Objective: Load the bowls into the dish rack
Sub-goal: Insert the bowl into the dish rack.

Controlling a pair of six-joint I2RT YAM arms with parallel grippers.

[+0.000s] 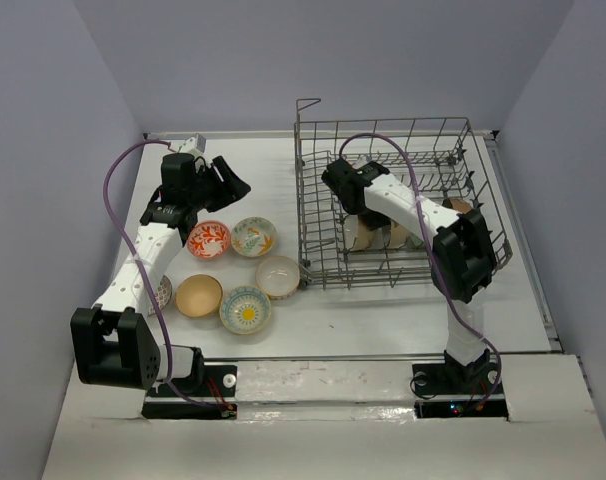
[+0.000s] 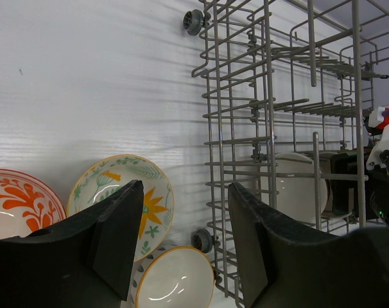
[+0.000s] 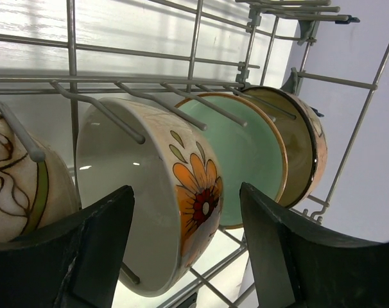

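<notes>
Both my arms are built alike: the left arm (image 1: 143,262) and the right arm (image 1: 408,210) have glossy white links joined by chunky black housings. A purple cable (image 1: 110,190) runs in a loose loop along the left one, and a second purple cable (image 1: 381,143) arcs over the right. Each arm stands on a flat black base (image 1: 168,408). On my wrist feeds, the left gripper (image 2: 185,237) and right gripper (image 3: 188,250) show thick, matte black fingers (image 2: 114,240) with flat, slanted inner faces.
</notes>
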